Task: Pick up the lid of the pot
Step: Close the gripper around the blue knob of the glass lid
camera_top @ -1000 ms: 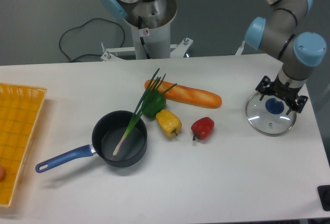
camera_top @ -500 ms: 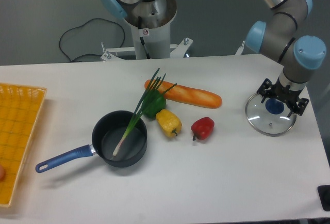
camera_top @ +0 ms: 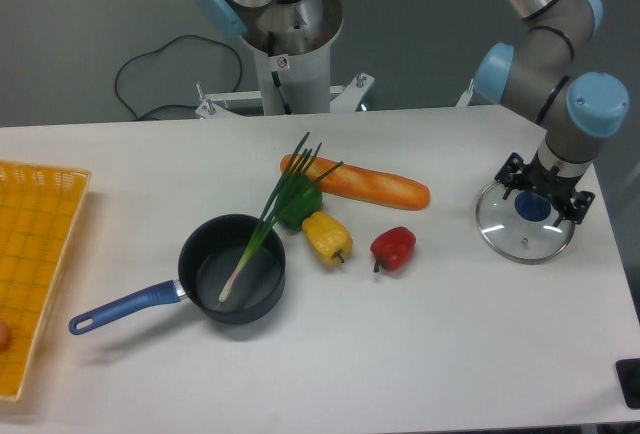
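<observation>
Compared with the earlier pictures, the gripper (camera_top: 546, 194) has shifted slightly lower in the view over the lid. The clear, round pot lid with a metal rim and a blue knob (camera_top: 533, 205) lies where it was, flat on the white table (camera_top: 430, 344), close to the right edge and nearer the far right corner than the near one.

The jaws stand apart, wide enough to leave a gap between them, with one on each side of the knob. The knob shows in that gap, nearer the left-hand jaw in this view. Whether either jaw touches it cannot be told. The grey robot arm (camera_top: 548, 102) reaches in from the upper right.

Left of the table's middle sits a deep, round black pan (camera_top: 232, 270), its blue handle (camera_top: 128, 308) pointing toward the near left corner. A long green onion (camera_top: 262, 229) leans out of the pan toward the far edge, beside a green pepper (camera_top: 298, 204). A yellow pepper (camera_top: 328, 238) and a red pepper (camera_top: 393, 249) lie farther right. Behind them is a long orange item (camera_top: 375, 187). At far left, an orange-yellow basket (camera_top: 20, 284) is partly in view.
</observation>
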